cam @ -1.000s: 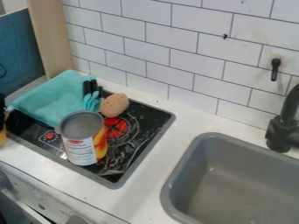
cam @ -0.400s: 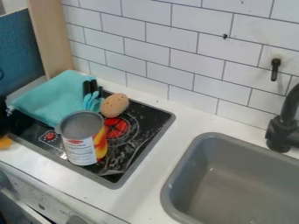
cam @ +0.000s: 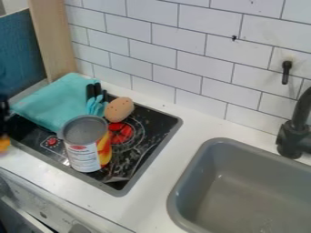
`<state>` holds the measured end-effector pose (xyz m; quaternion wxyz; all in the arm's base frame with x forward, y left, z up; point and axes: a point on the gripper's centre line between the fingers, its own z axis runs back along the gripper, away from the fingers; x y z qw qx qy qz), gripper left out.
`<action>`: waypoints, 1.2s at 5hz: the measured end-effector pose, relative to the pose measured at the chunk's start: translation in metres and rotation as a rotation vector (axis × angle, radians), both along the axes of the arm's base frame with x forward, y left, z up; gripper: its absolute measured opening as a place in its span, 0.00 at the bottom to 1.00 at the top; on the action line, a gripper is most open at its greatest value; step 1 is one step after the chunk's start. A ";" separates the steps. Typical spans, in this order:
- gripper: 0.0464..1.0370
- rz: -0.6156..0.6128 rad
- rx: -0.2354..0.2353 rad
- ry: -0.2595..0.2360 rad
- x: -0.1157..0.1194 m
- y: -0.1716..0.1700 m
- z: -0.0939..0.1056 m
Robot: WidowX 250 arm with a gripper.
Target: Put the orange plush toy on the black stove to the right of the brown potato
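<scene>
a: what just changed on your side?
b: your gripper [cam: 3, 128] and the orange thing [cam: 4, 144] have shifted a little at the left edge, and the orange thing is slightly higher than a moment ago. they seem to move together, so you may be carrying it, though i can't tell whether your gripper is open or closed on it
a: and the rest?
b: unmoved. your can [cam: 84, 148] stands upright on the cooktop [cam: 153, 119], just in front of the potato [cam: 119, 109], with the teal cloth [cam: 52, 102] beside them
a: the surface and room?
b: a white tabletop [cam: 197, 123] with a grey sink [cam: 243, 191] and black tap [cam: 291, 139], against a tiled wall [cam: 158, 54]
</scene>
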<state>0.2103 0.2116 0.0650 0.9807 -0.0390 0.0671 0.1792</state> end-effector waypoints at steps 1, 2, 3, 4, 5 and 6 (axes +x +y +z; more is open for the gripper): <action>0.49 -0.101 0.026 -0.093 0.019 -0.027 0.031; 0.49 -0.204 0.047 -0.193 0.034 -0.056 0.067; 0.49 -0.327 0.069 -0.243 0.061 -0.094 0.074; 0.49 -0.490 0.037 -0.308 0.085 -0.131 0.086; 0.49 -0.605 -0.065 -0.281 0.090 -0.159 0.070; 0.49 -0.676 -0.135 -0.281 0.093 -0.179 0.063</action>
